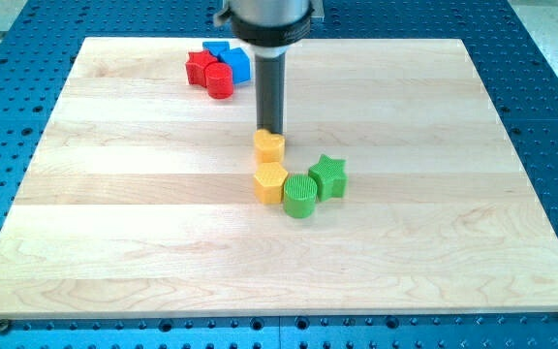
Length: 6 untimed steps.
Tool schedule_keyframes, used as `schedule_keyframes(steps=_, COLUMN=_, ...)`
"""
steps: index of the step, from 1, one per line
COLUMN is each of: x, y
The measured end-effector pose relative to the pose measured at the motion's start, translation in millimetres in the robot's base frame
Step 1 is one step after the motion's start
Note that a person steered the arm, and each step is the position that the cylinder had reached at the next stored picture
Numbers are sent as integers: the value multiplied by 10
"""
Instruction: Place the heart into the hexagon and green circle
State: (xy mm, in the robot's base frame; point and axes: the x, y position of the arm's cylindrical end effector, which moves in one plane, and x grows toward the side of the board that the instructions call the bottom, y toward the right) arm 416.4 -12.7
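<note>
Presently: rod upright, my tip (271, 131) touching yellow heart (268, 145) from the view's top; yellow hexagon (270, 181) below; green circle (299, 195) beside; no gripper fitted.

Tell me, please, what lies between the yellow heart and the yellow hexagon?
Nothing: in the camera view, the lower edge of the yellow heart meets the upper edge of the yellow hexagon. My tip touches the heart's top side.
</note>
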Motion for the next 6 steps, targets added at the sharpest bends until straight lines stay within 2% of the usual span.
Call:
schedule_keyframes(steps=1, x=361, y=80)
schedule_keyframes(steps=2, x=139, y=-155)
schedule_keyframes(steps=3, x=633, y=-400)
schedule_keyframes(steps=5, x=1019, y=-154)
schedule_keyframes(steps=6, x=1601, y=-234)
